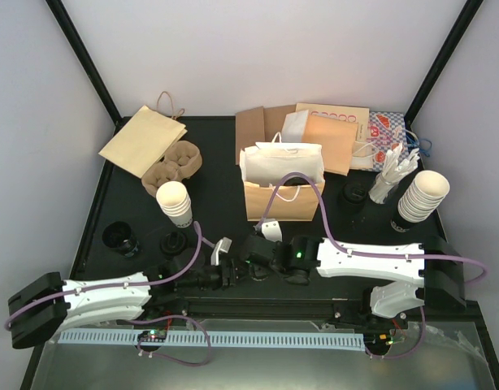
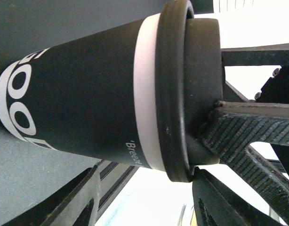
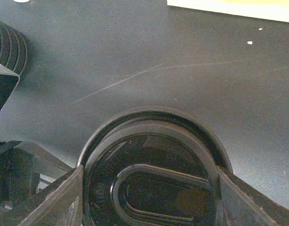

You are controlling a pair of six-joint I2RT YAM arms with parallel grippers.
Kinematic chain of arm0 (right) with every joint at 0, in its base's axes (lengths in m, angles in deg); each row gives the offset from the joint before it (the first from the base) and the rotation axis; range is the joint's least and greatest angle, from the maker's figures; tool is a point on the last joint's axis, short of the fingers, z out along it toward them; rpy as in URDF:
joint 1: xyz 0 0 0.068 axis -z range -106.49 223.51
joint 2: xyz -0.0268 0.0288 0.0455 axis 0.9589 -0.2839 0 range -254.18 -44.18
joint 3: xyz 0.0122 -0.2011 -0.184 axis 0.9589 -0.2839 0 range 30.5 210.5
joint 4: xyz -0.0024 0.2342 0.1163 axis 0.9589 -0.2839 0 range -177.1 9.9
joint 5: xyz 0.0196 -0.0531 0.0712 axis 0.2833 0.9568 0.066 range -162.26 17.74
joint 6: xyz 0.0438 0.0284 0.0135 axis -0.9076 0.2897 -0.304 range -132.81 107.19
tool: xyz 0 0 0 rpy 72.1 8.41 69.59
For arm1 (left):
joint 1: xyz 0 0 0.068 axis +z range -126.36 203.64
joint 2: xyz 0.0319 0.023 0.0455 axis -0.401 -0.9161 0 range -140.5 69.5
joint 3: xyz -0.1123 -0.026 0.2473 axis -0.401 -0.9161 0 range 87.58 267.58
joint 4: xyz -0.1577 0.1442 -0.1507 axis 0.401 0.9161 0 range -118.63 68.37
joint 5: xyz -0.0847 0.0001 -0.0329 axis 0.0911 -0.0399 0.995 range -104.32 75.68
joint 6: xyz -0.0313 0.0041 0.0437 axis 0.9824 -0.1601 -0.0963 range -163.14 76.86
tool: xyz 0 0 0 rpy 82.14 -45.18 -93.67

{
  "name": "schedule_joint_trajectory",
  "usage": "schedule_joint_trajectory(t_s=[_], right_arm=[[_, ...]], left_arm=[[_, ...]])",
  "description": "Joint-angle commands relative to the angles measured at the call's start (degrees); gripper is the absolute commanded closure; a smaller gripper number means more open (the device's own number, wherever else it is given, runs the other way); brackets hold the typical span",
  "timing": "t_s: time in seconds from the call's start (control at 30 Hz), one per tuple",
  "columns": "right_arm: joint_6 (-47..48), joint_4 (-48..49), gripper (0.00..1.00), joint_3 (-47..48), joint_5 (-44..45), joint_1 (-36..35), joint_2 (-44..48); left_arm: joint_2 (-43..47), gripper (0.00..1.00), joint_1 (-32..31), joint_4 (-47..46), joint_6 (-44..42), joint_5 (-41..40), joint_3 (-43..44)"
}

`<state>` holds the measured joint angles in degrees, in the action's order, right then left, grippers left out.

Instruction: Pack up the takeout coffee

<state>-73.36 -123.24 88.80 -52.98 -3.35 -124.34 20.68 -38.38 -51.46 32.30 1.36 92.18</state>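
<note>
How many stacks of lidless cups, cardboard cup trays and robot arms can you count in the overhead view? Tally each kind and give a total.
Stacks of lidless cups: 2
Cardboard cup tray: 1
Robot arms: 2
Total: 5

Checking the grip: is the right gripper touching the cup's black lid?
Touching. In the right wrist view, the black lid sits wedged between the two fingers of the right gripper, with its rim against both and no gap.

You are looking down on the whole table from above and behind. Each wrist camera is sitting very close: left facing a cup side-on, right facing a lid, both at the overhead's near centre.
</note>
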Motion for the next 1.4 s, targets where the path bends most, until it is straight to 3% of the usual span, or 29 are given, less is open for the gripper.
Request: schedule_joint_trajectory(t_s=[0.0, 0.57, 1.37], right_arm=[[-1.30, -7.18, 0.36, -2.62, -5.65, -0.85, -3.48], [2.96, -10.79, 0.36, -0.76, -6.75, -1.09, -7.15], [8.09, -9.55, 0.37, -0.38, -9.53, -1.53, -12.89]], left_arm=[[-1.78, 0.47, -0.39, 3.76, 2.20, -2.22, 1.29], [-2.24, 0.60, -0.25, 12.14, 6.13, -4.40, 0.15], [-3.84, 0.61, -0.13, 14.39, 6.52, -5.36, -0.31]])
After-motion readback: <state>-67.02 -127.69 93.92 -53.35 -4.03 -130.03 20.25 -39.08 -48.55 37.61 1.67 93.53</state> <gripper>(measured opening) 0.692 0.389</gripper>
